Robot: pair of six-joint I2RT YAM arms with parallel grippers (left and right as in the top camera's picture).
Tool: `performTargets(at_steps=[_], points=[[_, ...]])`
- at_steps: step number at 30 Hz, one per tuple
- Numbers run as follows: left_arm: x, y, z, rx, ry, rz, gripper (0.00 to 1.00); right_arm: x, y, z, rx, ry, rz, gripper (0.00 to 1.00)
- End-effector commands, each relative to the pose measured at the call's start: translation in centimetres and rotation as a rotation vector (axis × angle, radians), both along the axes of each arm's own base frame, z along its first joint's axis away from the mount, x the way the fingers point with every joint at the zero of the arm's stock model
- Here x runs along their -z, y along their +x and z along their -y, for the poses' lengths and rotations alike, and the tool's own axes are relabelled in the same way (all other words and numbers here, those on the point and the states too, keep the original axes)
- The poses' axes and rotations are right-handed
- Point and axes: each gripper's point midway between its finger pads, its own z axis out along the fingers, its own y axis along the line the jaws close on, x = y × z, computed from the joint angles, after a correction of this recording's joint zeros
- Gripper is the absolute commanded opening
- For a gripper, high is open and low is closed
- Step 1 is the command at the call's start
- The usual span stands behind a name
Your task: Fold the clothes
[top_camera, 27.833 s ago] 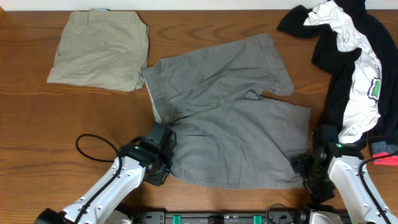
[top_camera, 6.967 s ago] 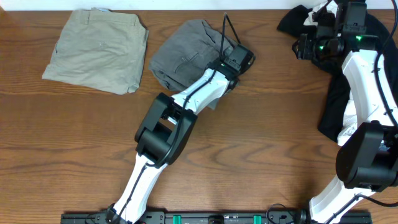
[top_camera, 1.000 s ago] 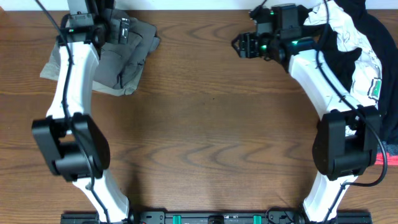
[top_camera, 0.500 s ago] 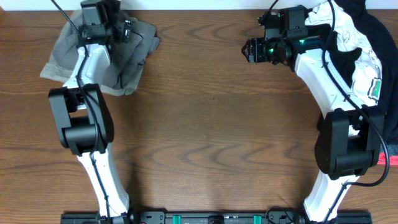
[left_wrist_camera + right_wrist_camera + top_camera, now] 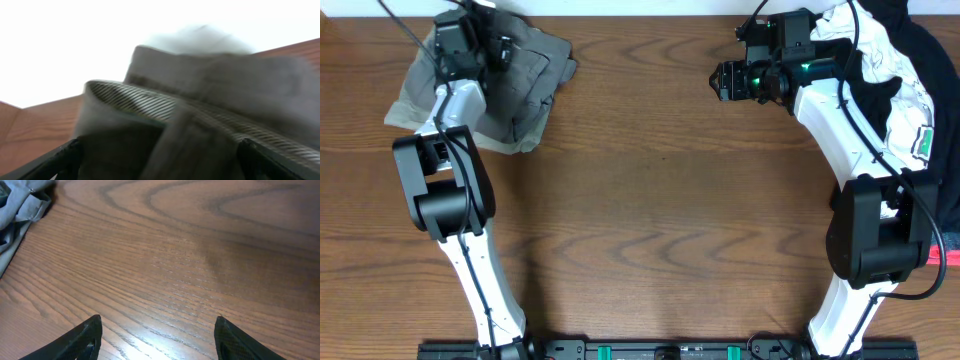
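Note:
The clothes, grey shorts [image 5: 525, 85], lie folded in a rumpled bundle at the table's far left corner, on top of the khaki shorts [image 5: 405, 110]. My left gripper [image 5: 495, 50] hovers over the bundle's far edge. In the left wrist view the grey cloth [image 5: 200, 100] fills the lower part of the frame, blurred, and the left gripper [image 5: 160, 162] is open, its fingers [image 5: 62, 160] spread wide at either side of the fabric. My right gripper [image 5: 725, 80] is open above bare wood at the far centre-right; in its wrist view [image 5: 160, 340] nothing lies between the fingers, and the grey shorts' edge [image 5: 20, 207] shows top left.
A heap of black and white garments [image 5: 880, 60] covers the far right of the table, with a pink-edged piece [image 5: 942, 245] lower at the right edge. The wooden table [image 5: 660, 220] stretches between the two arms.
My left gripper has drawn back to the left over the bundle, and the grey shorts have moved from the table's centre onto the khaki shorts. The right gripper rose and moved toward the far side and slightly left, then held still.

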Motion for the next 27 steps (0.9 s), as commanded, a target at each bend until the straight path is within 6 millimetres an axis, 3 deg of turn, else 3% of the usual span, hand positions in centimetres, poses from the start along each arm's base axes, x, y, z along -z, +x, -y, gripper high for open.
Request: performTargets(at_steps=[1,8,14,17,20,22,27], points=[[1.1,0.0,-0.6,-0.010,0.010,-0.011,0.99,-0.1,0.1,0.1,-0.006,-0.011,0.010,0.70],[2.8,-0.6,-1.5,-0.033,-0.011,-0.050,0.97,-0.2,0.1,0.0,-0.003,-0.008,0.013,0.70],[8.3,-2.8,-4.3,-0.180,-0.046,-0.161,0.97,-0.1,0.0,0.0,-0.004,-0.009,0.008,0.70],[8.9,-3.4,-5.1,-0.242,-0.094,-0.164,0.97,0.0,0.0,0.1,-0.004,-0.010,0.003,0.71],[6.4,-2.9,-5.3,-0.271,-0.131,-0.098,0.97,0.0,-0.1,0.1,-0.004,-0.011,0.001,0.71],[3.4,-2.3,-5.3,-0.285,-0.156,-0.028,0.97,0.0,-0.1,0.1,-0.004,-0.010,0.001,0.72],[-6.8,-2.6,-4.5,-0.308,-0.227,0.131,0.97,0.0,-0.1,0.1,-0.004,-0.009,0.000,0.72]])
